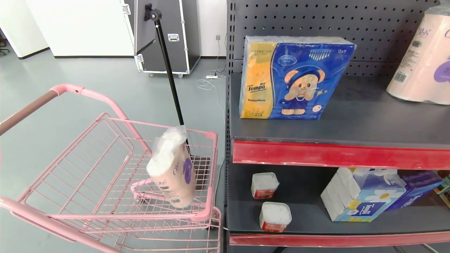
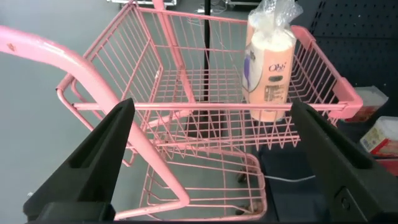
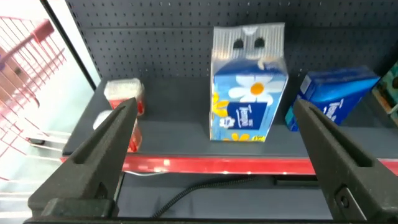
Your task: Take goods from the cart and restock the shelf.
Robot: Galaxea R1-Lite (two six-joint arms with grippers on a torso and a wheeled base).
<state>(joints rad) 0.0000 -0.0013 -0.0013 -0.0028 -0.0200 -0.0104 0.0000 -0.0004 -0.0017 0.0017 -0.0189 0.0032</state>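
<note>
Honestly, not much could be called done at this point. One pack of toilet rolls [image 1: 172,168] was left standing upright in the pink cart [image 1: 209,134], tucked into the basket corner nearest the shelf, and nothing else was seen in the basket. So, as far as could be judged, that was the one item waiting to be moved.

The left gripper [image 2: 211,107] was held at the cart's handle end, jaws spread wide with nothing gripped. It was pointed across the basket at the roll pack but was well apart from it. The right gripper [image 3: 214,104] was likewise spread wide and empty, parked in front of the lower shelf [image 1: 306,211]. There the red-labelled tubs [image 1: 264,185], a daisy-print tissue pack [image 3: 249,87] and a dark blue pack [image 3: 333,99] were lined up.

On the upper shelf [image 1: 351,119] a bear-print tissue pack [image 1: 293,77] was stood at the left and a big pink roll pack [image 1: 425,59] at the far right, with a wide bare stretch between them. The big pack's print looked matched to the one in the cart, so that gap was probably the intended spot.

The grab, the lift over the rim and the set-down were all left to be done.
</note>
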